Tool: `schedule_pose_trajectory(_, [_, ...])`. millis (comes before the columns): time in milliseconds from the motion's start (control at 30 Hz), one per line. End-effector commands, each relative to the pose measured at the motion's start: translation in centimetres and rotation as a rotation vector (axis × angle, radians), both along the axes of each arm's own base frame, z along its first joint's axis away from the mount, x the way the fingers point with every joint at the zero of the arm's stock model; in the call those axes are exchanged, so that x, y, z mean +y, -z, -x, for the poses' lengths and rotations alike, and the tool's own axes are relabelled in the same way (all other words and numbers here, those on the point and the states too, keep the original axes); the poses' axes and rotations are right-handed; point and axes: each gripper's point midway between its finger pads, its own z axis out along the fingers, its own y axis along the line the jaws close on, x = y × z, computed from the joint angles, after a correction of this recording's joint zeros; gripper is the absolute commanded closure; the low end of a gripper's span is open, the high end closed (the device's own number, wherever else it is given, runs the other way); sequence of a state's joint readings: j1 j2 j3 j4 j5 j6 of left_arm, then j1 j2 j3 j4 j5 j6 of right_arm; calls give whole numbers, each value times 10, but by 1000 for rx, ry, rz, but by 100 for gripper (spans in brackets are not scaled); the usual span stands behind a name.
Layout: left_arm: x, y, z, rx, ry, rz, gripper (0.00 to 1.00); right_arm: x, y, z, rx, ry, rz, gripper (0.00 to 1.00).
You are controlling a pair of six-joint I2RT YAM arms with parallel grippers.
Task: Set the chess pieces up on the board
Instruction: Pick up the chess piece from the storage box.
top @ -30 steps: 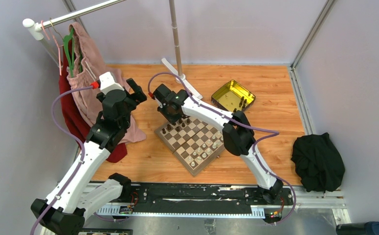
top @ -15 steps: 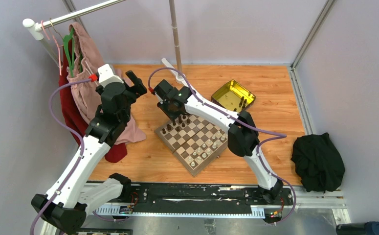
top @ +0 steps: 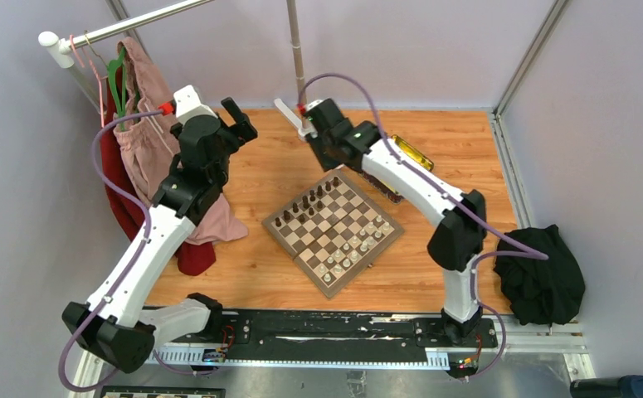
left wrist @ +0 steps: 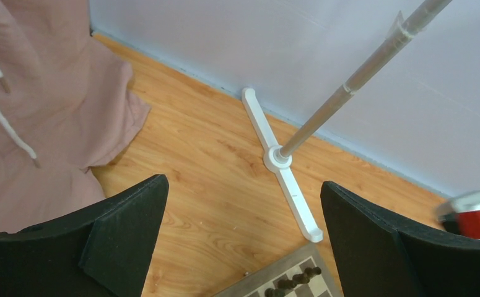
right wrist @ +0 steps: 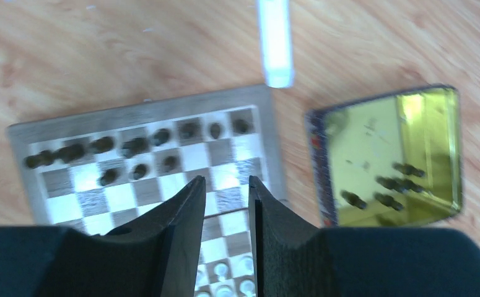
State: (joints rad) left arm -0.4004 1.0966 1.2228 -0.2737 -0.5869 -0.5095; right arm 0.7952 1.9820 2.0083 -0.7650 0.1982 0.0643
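Board (top: 332, 230): flat, checkered, seemingly wooden.

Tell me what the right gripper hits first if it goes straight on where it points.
Probably the board, on bare squares near the dark pieces. Nothing shows between the right gripper and it, though the height is hard to judge.

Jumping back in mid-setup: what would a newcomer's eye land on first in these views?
The chessboard sits angled at the centre of the table, dark pieces lined along its far-left side and pale pieces along its near-right side. Off its far-right side, an open yellow tin holds leftover pieces, seen below the empty right gripper. A pink garment hangs at far left.
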Motion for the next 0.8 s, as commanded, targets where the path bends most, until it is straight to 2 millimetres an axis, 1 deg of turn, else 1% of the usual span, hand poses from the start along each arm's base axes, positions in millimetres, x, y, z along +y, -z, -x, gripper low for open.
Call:
schedule_pose_trajectory(0, [-12, 3, -13, 16, 39, 21, 0, -66, -10, -20, -31, 173, 1, 64])
schedule_pose_trajectory(33, [-16, 8, -18, 28, 53, 22, 0, -81, -15, -23, -43, 204, -10, 64])
schedule_pose_trajectory(100, [-24, 11, -25, 38, 77, 28, 0, -109, -13, -29, -44, 269, -17, 63])
schedule_pose_trajectory(167, [-34, 19, -36, 60, 98, 29, 0, -137, -7, -34, -32, 328, -20, 63])
schedule_pose_trajectory(200, [-40, 22, -41, 68, 114, 28, 0, -155, -3, -38, -24, 370, -16, 63])
schedule_pose_trajectory(233, [-44, 24, -46, 76, 120, 22, 0, -169, 2, -40, -15, 399, -11, 63])
schedule_pose_trajectory(300, [-55, 31, -54, 93, 138, 14, 0, -191, 9, -44, 0, 448, -17, 63])
schedule_pose_trajectory(400, [-67, 40, -66, 106, 156, 17, 0, -220, 22, -53, 34, 517, -32, 63])
schedule_pose_trajectory(567, [-80, 50, -85, 129, 175, 21, 0, -252, 41, -72, 78, 609, -31, 64])
schedule_pose_trajectory(767, [-83, 61, -98, 137, 168, -4, 0, -265, 64, -89, 128, 651, -42, 64])
